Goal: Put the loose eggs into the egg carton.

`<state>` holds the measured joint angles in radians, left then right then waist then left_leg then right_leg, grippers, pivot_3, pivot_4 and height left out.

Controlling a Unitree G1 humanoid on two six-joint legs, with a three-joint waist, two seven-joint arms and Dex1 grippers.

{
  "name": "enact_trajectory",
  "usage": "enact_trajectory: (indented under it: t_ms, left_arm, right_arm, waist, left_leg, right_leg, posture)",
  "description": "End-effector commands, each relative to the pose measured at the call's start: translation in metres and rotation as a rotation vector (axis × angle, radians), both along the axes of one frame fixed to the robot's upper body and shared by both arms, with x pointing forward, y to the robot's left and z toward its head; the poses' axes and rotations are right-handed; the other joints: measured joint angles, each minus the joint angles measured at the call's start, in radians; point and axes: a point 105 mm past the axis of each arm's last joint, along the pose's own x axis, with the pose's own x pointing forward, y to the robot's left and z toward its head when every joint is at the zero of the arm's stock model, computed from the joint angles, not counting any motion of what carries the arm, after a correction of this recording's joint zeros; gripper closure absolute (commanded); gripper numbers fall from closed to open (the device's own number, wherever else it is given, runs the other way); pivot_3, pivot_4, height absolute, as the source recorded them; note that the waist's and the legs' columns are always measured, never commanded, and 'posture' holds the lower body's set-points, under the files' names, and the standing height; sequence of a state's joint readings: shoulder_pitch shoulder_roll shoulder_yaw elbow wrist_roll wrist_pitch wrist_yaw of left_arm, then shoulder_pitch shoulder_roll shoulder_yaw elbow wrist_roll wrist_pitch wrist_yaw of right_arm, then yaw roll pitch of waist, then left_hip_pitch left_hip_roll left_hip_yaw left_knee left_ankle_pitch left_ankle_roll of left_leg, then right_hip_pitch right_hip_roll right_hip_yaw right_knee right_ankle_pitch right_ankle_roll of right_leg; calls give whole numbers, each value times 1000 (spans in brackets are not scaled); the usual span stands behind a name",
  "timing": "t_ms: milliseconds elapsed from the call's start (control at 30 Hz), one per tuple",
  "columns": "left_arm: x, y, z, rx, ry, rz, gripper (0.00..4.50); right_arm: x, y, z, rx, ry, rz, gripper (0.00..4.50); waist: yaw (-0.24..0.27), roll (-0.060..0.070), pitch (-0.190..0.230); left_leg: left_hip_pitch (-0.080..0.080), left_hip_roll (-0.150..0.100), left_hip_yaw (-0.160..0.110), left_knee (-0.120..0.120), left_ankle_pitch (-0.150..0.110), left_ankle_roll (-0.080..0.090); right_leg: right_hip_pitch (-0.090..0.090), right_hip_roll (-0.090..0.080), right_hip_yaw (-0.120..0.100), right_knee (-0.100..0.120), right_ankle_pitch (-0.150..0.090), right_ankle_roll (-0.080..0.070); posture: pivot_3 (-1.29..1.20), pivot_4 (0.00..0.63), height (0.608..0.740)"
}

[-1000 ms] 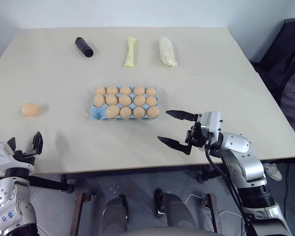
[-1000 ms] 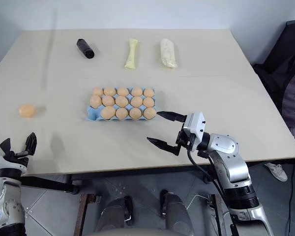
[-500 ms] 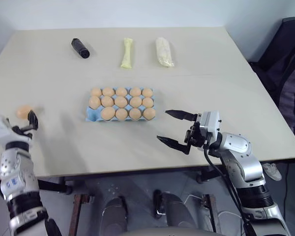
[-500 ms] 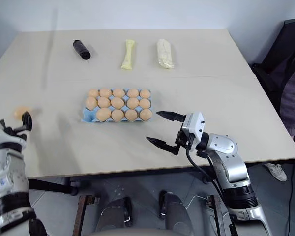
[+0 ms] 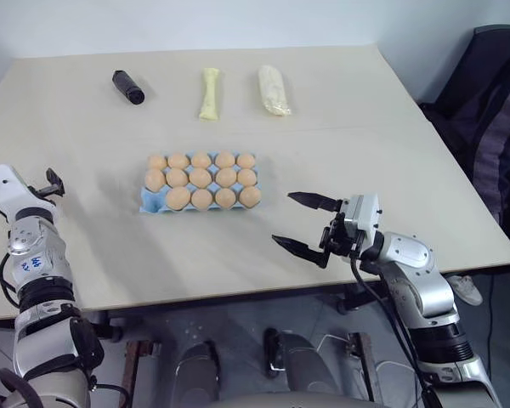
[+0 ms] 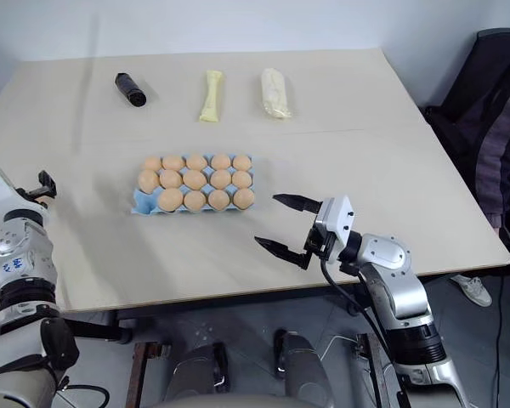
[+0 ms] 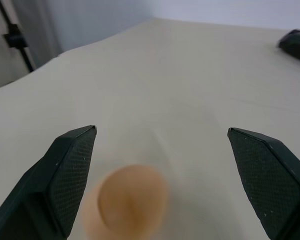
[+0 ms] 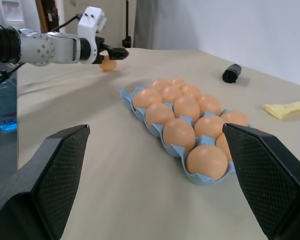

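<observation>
Left wrist view: egg (image 7: 127, 202) between open left pincer (image 7: 162, 132) fingers.

Smooth matt eggs (image 8: 179, 134) – moulded pulp-like carton (image 8: 128, 98) – matt table (image 5: 365, 153).

Loose egg (image 7: 127, 200): blurred in the left wrist view, lower part cut off by the frame edge. In the right wrist view it is partly hidden behind the left gripper (image 8: 112, 52). Black cylinder (image 7: 296, 44): cut off at the frame edge.
</observation>
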<state>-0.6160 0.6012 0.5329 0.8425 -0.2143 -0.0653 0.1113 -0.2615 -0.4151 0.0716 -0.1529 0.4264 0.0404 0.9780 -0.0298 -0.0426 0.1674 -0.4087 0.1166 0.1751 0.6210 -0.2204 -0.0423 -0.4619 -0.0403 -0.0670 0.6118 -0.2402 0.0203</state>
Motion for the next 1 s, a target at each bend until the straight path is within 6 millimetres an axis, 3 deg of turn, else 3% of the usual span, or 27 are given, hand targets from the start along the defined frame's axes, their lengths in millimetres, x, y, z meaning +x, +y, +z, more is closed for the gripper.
enact_trajectory:
  t_ms: [33, 300, 533, 633, 800, 933, 1000]
  left_arm:
    - [-4, 10, 5, -4, -8, 53, 24]
    - [3, 7, -15, -85, 66, 25, 24]
    - [8, 5, -20, -103, 92, 14, 24]
    - [6, 7, -19, -90, 85, 30, 630]
    - [3, 8, -12, -65, 28, 13, 2152]
    - [1, 5, 0, -28, -57, -42, 2256]
    - [7, -10, 13, -3, -140, -168, 2256]
  right_arm:
    - [-4, -1, 10, 19, -51, -6, 0]
    - [-3, -3, 11, 15, -51, -12, 0]
    - [-3, -3, 11, 11, -52, -8, 0]
    - [-4, -3, 11, 11, -51, -10, 0]
    - [-5, -3, 10, 12, -45, -13, 0]
    - [-5, -4, 9, 12, -41, -15, 0]
    - [-6, -3, 8, 11, -37, -15, 0]
  waist:
    - [2, 0, 0]
    - [2, -1, 0]
    - [0, -1, 0]
    - [-1, -1, 0]
    - [0, -1, 0]
    - [0, -1, 0]
    - [0, -1, 0]
  left_leg:
    - [0, 0, 0, 0, 0, 0]
    - [1, 0, 0, 1, 0, 0]
    - [1, 0, 0, 0, 0, 0]
    - [1, 0, 0, 0, 0, 0]
    - [2, 0, 0, 0, 0, 0]
    - [1, 0, 1, 0, 0, 0]
    - [2, 0, 0, 0, 0, 0]
  right_leg:
    - [0, 0, 0, 0, 0, 0]
    - [1, 0, 0, 1, 0, 0]
    - [1, 0, 0, 0, 0, -1]
    - [1, 0, 0, 0, -1, -1]
    - [1, 0, 0, 1, -1, -1]
    - [1, 0, 0, 1, -1, -1]
    - [1, 0, 0, 1, -1, -1]
  posture:
    - [0, 150, 740]
    - [0, 150, 740]
    - [0, 150, 740]
    - [0, 150, 740]
    - [0, 150, 740]
    - [0, 150, 740]
    - [0, 150, 740]
